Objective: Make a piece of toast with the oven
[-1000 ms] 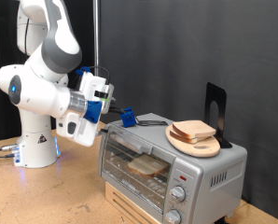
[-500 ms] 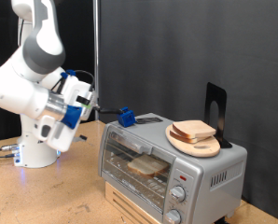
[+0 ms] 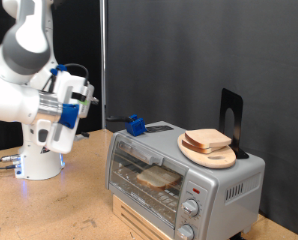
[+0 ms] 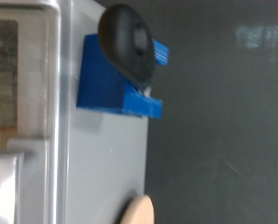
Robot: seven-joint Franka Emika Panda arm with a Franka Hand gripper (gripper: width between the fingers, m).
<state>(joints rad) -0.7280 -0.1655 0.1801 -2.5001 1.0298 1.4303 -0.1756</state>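
The silver toaster oven (image 3: pixel 217 186) stands at the exterior view's lower right with its glass door shut. One slice of toast (image 3: pixel 157 177) lies inside on the wire rack. Two more slices rest on a round wooden board (image 3: pixel 223 158) on the oven's top. My gripper (image 3: pixel 85 100) hangs in the air to the exterior view's left of the oven, well apart from it, with nothing seen in it. The wrist view shows the oven's top (image 4: pixel 92 159) and the board's edge (image 4: pixel 137 211), but not my fingers.
A small blue block (image 3: pixel 136 125) with a black part sits on the oven's top left front corner, also in the wrist view (image 4: pixel 106 86). A black stand (image 3: pixel 229 112) rises behind the board. The oven sits on a wooden box (image 3: pixel 139 222). The arm's white base (image 3: pixel 39 160) stands at the left.
My arm has swung away from the oven towards the exterior view's left and slightly up. The oven, the slices and the board have not moved.
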